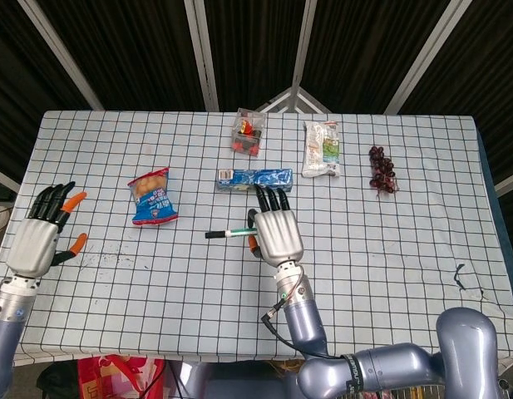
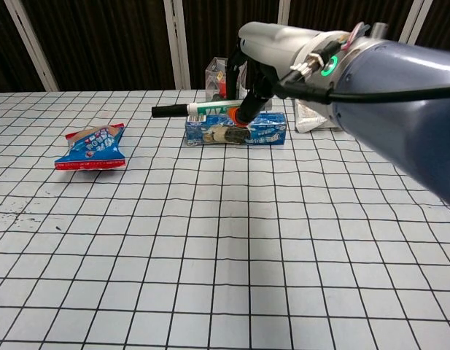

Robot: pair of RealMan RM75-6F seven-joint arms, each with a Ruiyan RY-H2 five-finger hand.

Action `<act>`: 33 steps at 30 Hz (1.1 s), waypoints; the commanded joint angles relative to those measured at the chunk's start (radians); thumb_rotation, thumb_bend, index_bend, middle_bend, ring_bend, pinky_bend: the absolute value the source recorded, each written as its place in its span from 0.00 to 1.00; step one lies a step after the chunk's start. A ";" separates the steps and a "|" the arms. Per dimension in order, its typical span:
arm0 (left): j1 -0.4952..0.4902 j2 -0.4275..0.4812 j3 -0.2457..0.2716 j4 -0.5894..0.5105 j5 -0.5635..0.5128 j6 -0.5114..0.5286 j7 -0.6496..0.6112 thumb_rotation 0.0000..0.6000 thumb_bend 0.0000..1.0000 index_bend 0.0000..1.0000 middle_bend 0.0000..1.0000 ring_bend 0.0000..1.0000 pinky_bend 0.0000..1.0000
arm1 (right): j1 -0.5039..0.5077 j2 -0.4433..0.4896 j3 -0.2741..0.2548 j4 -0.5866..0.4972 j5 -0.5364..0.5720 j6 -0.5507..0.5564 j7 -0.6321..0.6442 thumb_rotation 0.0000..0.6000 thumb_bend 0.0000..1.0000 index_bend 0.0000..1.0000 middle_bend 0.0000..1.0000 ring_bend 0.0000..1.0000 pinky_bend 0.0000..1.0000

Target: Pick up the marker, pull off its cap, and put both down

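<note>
The marker [image 1: 231,233] has a white barrel with green print and a black cap [image 1: 214,235] pointing toward the robot's left. My right hand [image 1: 276,229] grips its right end between the thumb and fingers. In the chest view the marker [image 2: 199,109] hangs level above the table in front of a blue box, with the right hand [image 2: 252,84] coming down onto it from above. The cap [image 2: 166,111] is on the barrel. My left hand [image 1: 41,233] hovers at the table's left edge with fingers spread and holds nothing; the chest view does not show it.
A blue box [image 1: 254,178] lies just behind the marker. A blue snack bag [image 1: 152,198] is to the left. Farther back are a clear box with red items [image 1: 248,131], a white packet [image 1: 321,148] and dark grapes [image 1: 382,169]. The checked tablecloth [image 1: 389,249] covers the table.
</note>
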 commanded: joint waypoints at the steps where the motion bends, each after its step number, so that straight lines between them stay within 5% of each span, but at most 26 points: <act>1: -0.027 -0.022 0.003 -0.050 0.026 -0.004 0.047 1.00 0.48 0.19 0.00 0.00 0.01 | 0.008 -0.010 -0.004 0.012 -0.005 -0.006 0.017 1.00 0.42 0.74 0.05 0.01 0.00; 23: -0.127 -0.309 0.009 0.043 0.119 0.044 -0.001 1.00 0.48 0.31 0.01 0.00 0.01 | 0.046 -0.037 -0.002 0.032 0.013 0.003 0.061 1.00 0.42 0.74 0.05 0.01 0.00; 33: -0.154 -0.355 0.007 0.060 0.130 0.051 0.002 1.00 0.48 0.35 0.02 0.00 0.01 | 0.052 -0.040 -0.007 0.042 0.023 -0.005 0.076 1.00 0.42 0.74 0.05 0.01 0.00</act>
